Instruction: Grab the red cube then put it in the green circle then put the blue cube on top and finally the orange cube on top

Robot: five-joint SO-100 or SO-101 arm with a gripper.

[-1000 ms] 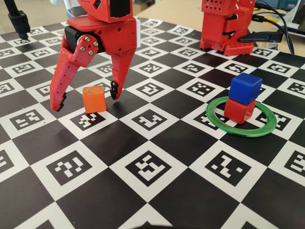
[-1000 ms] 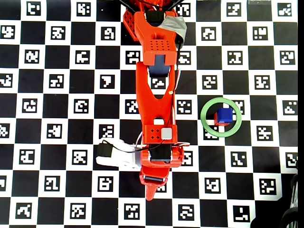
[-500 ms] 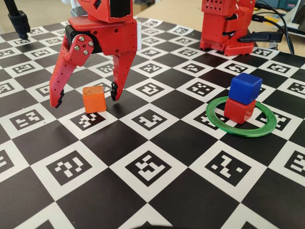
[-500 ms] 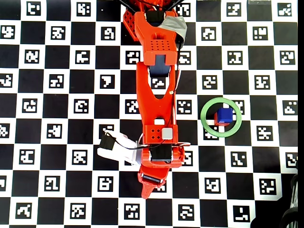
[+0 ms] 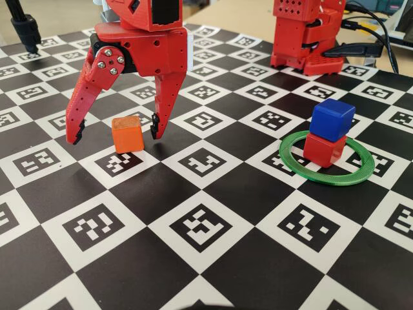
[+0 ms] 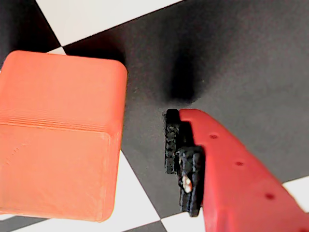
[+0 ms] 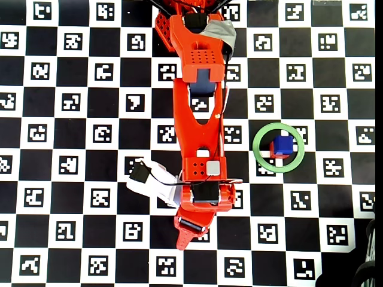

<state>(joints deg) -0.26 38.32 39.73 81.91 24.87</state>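
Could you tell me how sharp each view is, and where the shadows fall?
Fixed view: sharp, soft shadows under the gripper and beside the orange cube. Wrist view: very close, the cube's edges slightly soft, a dark blurred shadow above the fingertip. Overhead view: evenly lit, the arm hides the cube.

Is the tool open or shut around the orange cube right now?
Open. In the fixed view the tool straddles the orange cube with gaps on both sides.
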